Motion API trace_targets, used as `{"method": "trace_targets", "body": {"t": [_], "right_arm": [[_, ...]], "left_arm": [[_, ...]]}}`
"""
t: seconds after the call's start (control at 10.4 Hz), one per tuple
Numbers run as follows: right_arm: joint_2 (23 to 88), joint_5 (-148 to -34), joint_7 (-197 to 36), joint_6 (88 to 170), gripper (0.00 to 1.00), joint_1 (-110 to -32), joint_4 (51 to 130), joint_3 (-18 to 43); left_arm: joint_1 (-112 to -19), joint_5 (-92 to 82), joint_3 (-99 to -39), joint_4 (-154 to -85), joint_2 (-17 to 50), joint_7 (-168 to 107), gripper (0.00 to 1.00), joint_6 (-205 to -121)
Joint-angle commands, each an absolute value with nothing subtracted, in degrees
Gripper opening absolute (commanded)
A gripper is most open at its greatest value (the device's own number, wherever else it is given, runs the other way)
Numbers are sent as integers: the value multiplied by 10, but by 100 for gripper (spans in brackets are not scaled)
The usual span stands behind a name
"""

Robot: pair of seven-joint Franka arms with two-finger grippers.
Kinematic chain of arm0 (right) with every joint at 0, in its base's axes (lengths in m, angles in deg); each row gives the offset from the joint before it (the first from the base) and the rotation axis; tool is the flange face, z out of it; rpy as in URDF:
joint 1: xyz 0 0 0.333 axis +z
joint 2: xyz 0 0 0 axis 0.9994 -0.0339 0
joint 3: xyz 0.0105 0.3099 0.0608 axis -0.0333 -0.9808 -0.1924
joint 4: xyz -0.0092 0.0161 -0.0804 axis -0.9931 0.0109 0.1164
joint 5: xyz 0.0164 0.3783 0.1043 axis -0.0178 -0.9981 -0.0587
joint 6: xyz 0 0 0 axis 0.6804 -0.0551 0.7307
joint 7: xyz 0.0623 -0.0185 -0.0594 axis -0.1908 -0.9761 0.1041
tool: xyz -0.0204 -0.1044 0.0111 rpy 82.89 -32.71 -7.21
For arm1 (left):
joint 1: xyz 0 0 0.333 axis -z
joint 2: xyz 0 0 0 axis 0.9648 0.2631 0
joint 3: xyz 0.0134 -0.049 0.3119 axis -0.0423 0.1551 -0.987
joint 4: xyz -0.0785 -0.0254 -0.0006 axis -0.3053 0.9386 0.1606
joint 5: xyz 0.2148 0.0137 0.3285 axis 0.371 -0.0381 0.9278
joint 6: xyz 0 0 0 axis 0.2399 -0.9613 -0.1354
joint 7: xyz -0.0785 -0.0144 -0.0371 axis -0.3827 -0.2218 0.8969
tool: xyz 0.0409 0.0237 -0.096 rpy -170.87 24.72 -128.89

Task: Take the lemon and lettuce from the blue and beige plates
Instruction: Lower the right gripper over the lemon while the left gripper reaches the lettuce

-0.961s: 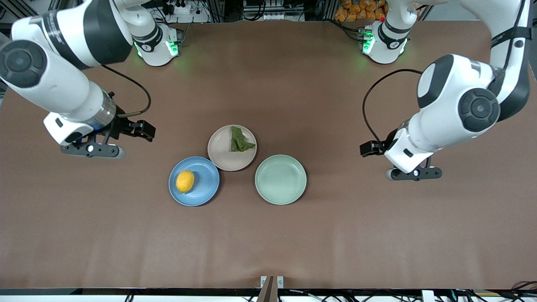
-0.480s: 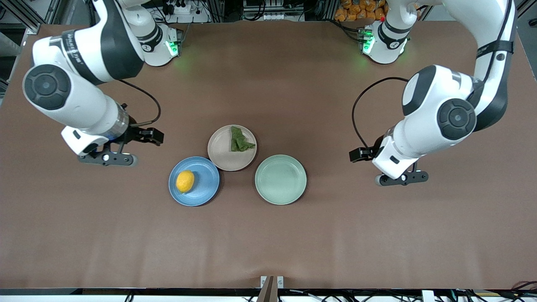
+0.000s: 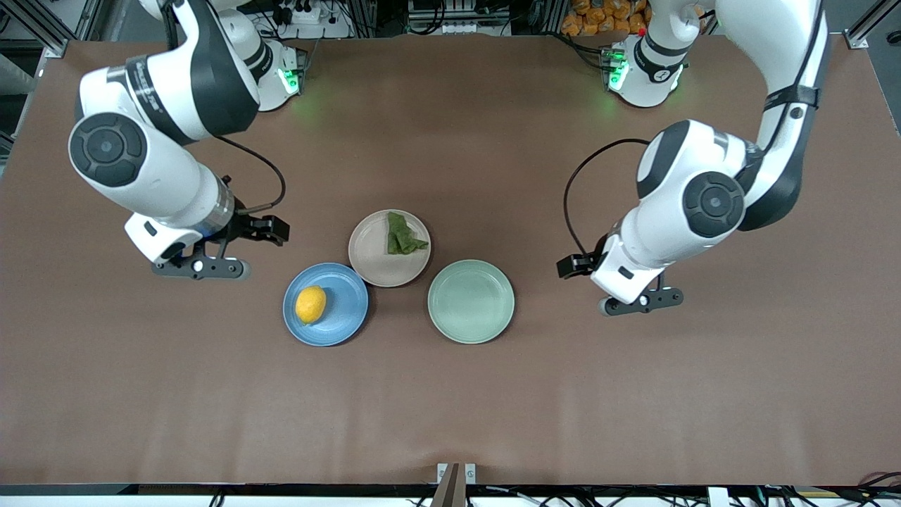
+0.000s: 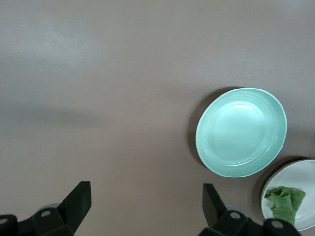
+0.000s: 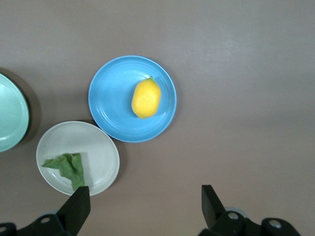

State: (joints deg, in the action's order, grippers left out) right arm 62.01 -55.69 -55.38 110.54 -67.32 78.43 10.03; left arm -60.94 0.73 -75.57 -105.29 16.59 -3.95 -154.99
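The yellow lemon lies on the blue plate. The dark green lettuce lies on the beige plate, which touches the blue plate and is farther from the front camera. My right gripper is open and empty over bare table, toward the right arm's end from the blue plate. The right wrist view shows the lemon, blue plate, lettuce and beige plate. My left gripper is open and empty over bare table at the left arm's end.
An empty mint green plate sits beside the blue and beige plates, between them and the left gripper. It also shows in the left wrist view, with the lettuce at that frame's edge. Brown table cover lies all around.
Both arms have moved inward toward the plates at the middle of the table. Both grippers stay open and empty. The lemon, lettuce and plates have not moved.
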Motion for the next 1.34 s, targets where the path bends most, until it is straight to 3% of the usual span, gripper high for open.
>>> {"method": "trace_targets", "body": {"t": [0.0, 0.19, 0.48, 1.25], "right_arm": [[605, -582, -540, 1125, 100, -682, 790, 101], [605, -584, -548, 1130, 100, -692, 799, 101], [593, -584, -552, 1205, 100, -690, 846, 101], [513, -583, -597, 1316, 100, -681, 867, 100]], "left_arm": [[-588, 3, -759, -1048, 179, 4, 100, -1575], [-572, 4, -760, -1048, 190, 36, 100, -1595], [-536, 16, -763, -1048, 209, 94, 100, -1624], [-455, 28, -765, -1044, 247, 229, 100, -1682]]}}
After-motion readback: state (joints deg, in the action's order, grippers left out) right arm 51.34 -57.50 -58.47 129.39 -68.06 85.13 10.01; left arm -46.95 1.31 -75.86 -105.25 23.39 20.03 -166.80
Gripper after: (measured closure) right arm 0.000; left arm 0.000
